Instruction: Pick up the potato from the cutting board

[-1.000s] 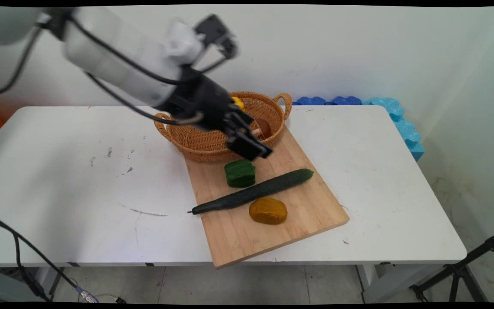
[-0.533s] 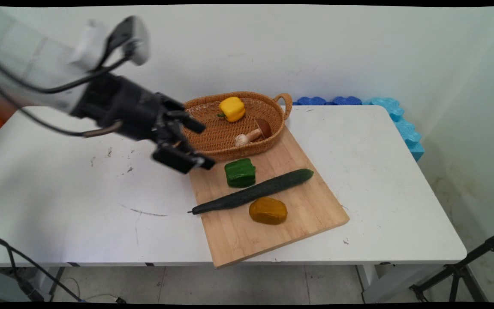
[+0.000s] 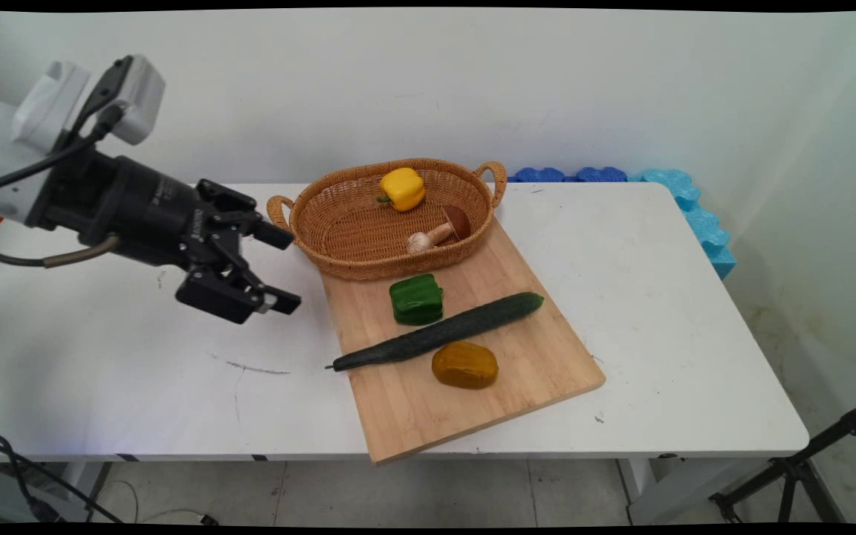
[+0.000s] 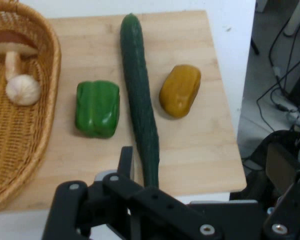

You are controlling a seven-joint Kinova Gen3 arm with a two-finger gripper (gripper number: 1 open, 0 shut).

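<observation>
While the arm reaches in from the left, each view gives its own share.

Main view, gripper: gripper (image 3: 279,271) hangs above bare table (image 3: 116,357), fingers spread apart, nothing between them, pointing toward 3 o'clock.
Main view, nearest thing: wicker basket (image 3: 339,260), its left handle just beside the upper finger (image 3: 273,235).
Main view, basket contents: yellow pepper (image 3: 402,188) at the far side; a mushroom (image 3: 439,230) toward 4 o'clock of it, beside a garlic bulb.
Main view, board: wooden cutting board (image 3: 532,371) touches the basket's near rim and overhangs the table's near edge.
Main view, on board: green pepper (image 3: 416,299), dark cucumber (image 3: 439,331) lying slantwise, brownish potato (image 3: 464,365) just at 5 o'clock of it.
Main view only: blue foam blocks (image 3: 684,197) at the table's far right corner.

Hand view, layout: cucumber (image 4: 139,97) runs from 12 to 6 o'clock between green pepper (image 4: 97,108) and potato (image 4: 180,90).
Hand view: mushroom (image 4: 14,65) shows a brown cap and pale stem, a garlic bulb beside it; floor cables to the right.

Change: a second ago the gripper hung over the basket's near rim; now it is well left, clear of basket and board. Vegetables unmoved.
</observation>
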